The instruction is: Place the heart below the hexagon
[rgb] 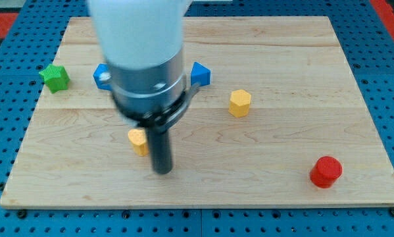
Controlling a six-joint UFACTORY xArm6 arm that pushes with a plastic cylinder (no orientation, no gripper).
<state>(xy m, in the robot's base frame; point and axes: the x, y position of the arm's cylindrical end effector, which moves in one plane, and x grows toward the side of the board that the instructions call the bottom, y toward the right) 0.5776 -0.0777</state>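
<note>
A yellow hexagon [239,103] sits right of the board's middle. A yellow block [138,140], partly hidden by the rod so its shape is unclear, lies left of centre, touching the rod's left side. My tip [162,170] rests on the board just below and right of that yellow block, well left of and lower than the hexagon.
A green star-like block [54,77] sits at the board's left edge. Two blue blocks [101,75] [200,73] show on either side of the arm's body, partly hidden. A red cylinder [325,171] stands at the lower right. The wooden board [302,52] lies on a blue pegboard.
</note>
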